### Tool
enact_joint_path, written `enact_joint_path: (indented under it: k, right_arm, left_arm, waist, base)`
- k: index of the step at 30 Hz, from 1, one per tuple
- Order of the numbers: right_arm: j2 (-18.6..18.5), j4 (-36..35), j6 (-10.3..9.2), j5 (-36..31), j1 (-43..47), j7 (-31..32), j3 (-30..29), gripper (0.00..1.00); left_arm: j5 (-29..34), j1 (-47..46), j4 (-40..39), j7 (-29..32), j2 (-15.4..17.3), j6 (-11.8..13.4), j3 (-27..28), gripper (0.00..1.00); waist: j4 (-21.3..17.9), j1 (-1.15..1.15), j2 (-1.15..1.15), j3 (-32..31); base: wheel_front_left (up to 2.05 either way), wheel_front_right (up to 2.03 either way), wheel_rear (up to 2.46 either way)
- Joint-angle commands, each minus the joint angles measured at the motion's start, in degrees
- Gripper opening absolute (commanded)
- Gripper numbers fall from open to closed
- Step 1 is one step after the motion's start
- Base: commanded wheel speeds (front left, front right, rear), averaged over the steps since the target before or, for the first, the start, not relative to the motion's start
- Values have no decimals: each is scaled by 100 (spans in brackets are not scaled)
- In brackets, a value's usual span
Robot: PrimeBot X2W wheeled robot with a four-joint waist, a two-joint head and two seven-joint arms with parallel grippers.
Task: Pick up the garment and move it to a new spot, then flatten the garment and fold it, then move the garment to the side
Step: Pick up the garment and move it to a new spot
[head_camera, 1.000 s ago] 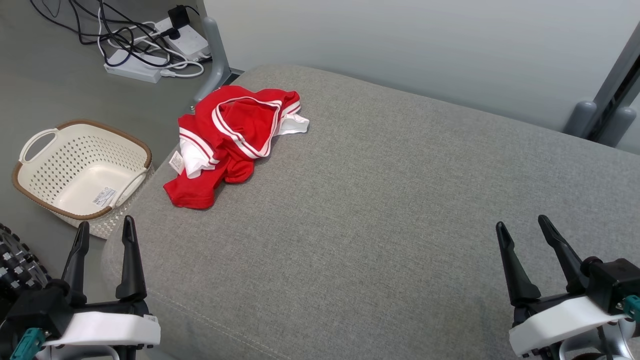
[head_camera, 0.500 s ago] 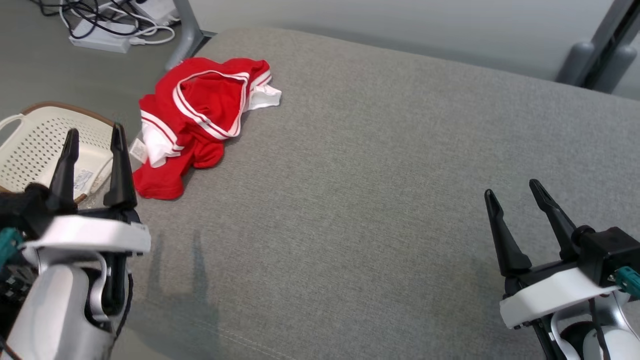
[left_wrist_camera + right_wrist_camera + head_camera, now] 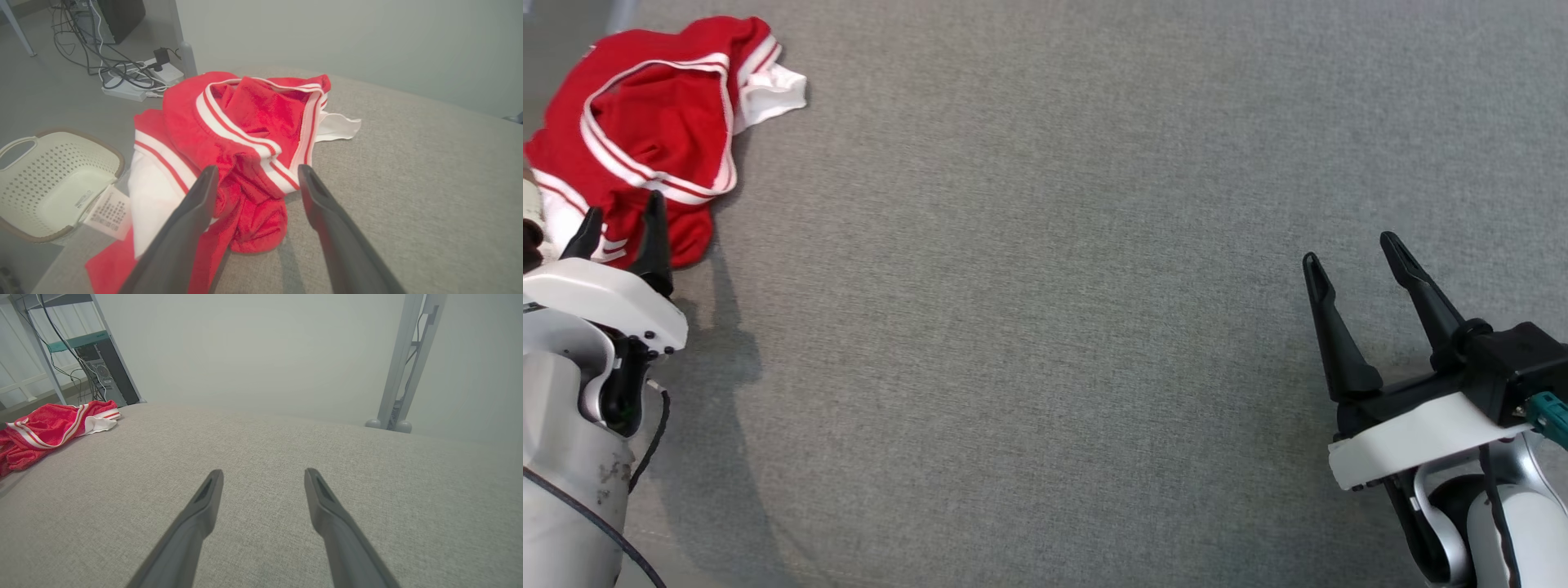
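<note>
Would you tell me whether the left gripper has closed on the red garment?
No, the left gripper holds its two fingers wide apart, and the red garment lies crumpled on the grey cushion.

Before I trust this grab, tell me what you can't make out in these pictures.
- Head view: near corner of the garment, cut by the left edge and covered by the left gripper.
- Left wrist view: print on the label, too small and blurred.
- Left wrist view: the basket, cut by the left edge.

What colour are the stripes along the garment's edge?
White, on the red garment; clearest in the left wrist view.
</note>
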Motion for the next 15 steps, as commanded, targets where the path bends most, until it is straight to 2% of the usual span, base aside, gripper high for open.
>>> enact_joint_path:
  k: [1, 5, 6, 7, 8, 9, 15]
  right_arm:
    - [-52, 12, -2, -30, -117, -46, 19, 100]
    - [-82, 29, -2, -51, -211, -87, 31, 100]
    - [-86, 37, -2, -53, -226, -99, 26, 100]
    - [-89, 42, -2, -53, -237, -100, 16, 100]
    - [-88, 52, -2, -59, -248, -105, 7, 100]
    - [-87, 61, -2, -62, -257, -112, -2, 100]
    - [-72, 133, -2, -36, -278, -155, -37, 100]
  left_arm:
    - [-40, -218, 314, -17, 91, -41, 31, 100]
    - [-95, -512, 939, -175, 165, -72, 104, 100]
    - [-110, -562, 1045, -239, 170, -89, 115, 95]
    - [-104, -616, 1140, -349, 191, -91, 125, 46]
    - [-83, -664, 1231, -440, 215, -96, 125, 8]
    - [-82, -701, 1319, -486, 217, -104, 120, 0]
    - [135, -967, 1502, -882, 336, -55, 34, 0]
  waist:
    - [-309, 0, 0, 347]
    - [-361, 0, 0, 475]
    - [-363, 0, 0, 491]
    - [-360, 0, 0, 505]
    - [-356, 0, 0, 516]
    - [-350, 0, 0, 525]
    - [-286, 0, 0, 448]
  base:
    - [0, 0, 0]
    - [0, 0, 0]
    - [0, 0, 0]
    - [0, 0, 0]
    - [0, 0, 0]
    - [0, 0, 0]
    - [0, 0, 0]
